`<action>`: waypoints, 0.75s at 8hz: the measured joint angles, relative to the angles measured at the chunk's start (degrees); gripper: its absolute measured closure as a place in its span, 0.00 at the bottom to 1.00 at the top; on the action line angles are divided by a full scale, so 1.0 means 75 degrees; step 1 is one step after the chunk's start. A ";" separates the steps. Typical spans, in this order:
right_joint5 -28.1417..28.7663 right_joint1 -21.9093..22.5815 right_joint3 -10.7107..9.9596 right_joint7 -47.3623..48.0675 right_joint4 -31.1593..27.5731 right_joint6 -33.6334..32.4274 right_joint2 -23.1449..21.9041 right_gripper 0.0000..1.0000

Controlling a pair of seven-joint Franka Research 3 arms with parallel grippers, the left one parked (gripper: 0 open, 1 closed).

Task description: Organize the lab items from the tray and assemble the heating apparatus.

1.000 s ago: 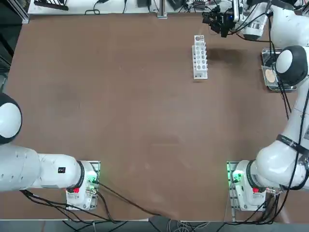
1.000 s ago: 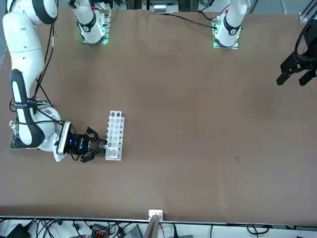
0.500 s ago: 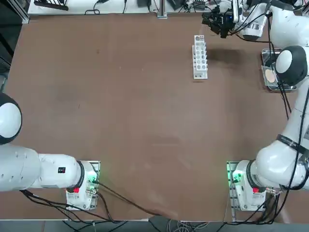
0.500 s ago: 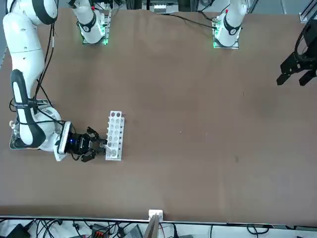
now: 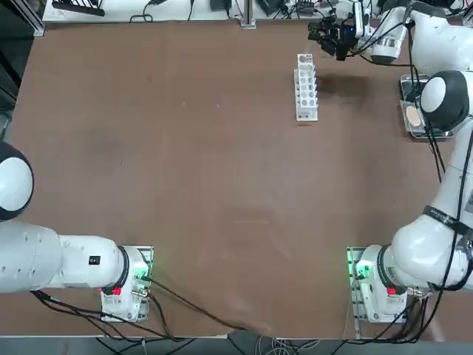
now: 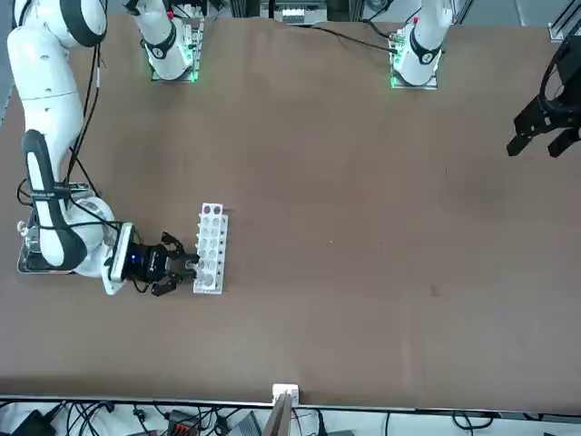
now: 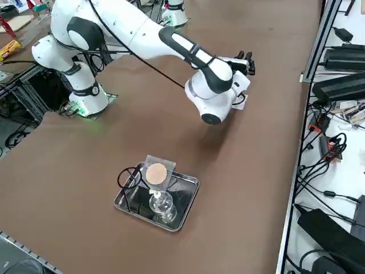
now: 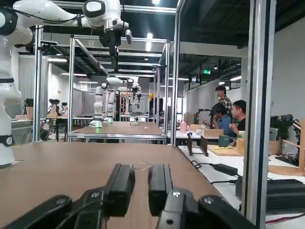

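Note:
The shiny metal tray (image 7: 189,184) stands at the table's right edge, partly under my right arm's elbow in the top view (image 5: 429,135). In it lie the grey mesh with tan centre (image 7: 155,173), the clear glass burner (image 7: 161,204) and the black wire tripod (image 7: 128,177). My right gripper (image 5: 316,31) hangs level near the table's far edge, just beyond the far end of the white tube rack (image 5: 306,87) and well away from the tray. In the wrist view its fingers (image 8: 119,183) stand almost together, and the gripper (image 8: 141,169) holds a clear glass test tube.
The white tube rack (image 6: 211,248) lies lengthwise on the table right of centre, towards the far side. Cables and power bricks (image 7: 336,85) run along the bench beyond the table's far edge. People sit at a desk (image 8: 228,124) in the room beyond.
My right gripper has crept slightly towards the rack's far end. The rack and the tray's contents have not moved.

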 joint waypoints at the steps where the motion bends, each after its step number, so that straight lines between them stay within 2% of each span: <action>1: -0.0052 0.0007 0.0000 -0.0008 -0.0006 0.0011 0.0005 0.78; 6: -0.0180 0.0013 -0.0003 -0.0370 -0.0010 0.0073 0.0091 0.78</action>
